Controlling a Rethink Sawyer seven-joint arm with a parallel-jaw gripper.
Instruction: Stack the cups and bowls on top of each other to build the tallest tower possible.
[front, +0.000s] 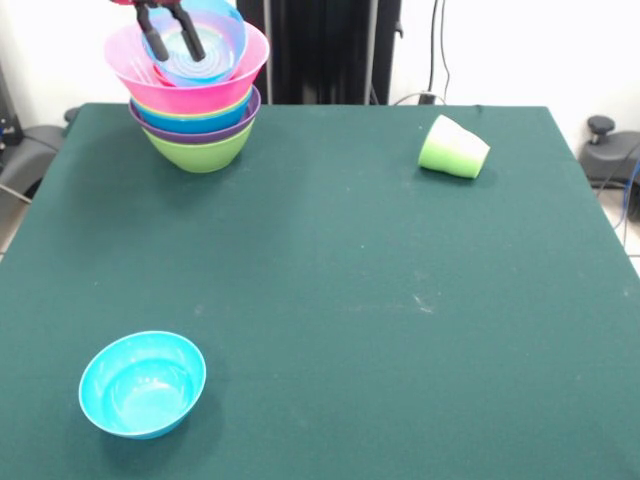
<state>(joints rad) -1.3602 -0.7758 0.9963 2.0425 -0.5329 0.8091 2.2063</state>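
Note:
The tower stands at the far left of the table: a lime green bowl (200, 152) at the base, then purple (190, 131), blue (205, 118) and thin green rims, and a huge pink bowl (190, 92) on top. A light blue bowl (218, 48) lies tilted inside the pink one. My gripper (172, 35) comes down from the top edge, open, with both fingers in front of the blue bowl's inside. A light green cup (455, 148) lies on its side at the far right. A small cyan bowl (142, 385) stands upright at the near left. The yellow-orange cup is not in view; the red bowl shows in part inside the pink bowl, under the light blue one.
The green table (330, 300) fills the view. The robot's black pedestal (320, 50) stands behind its far edge. Cables and dark equipment lie on the floor at both sides.

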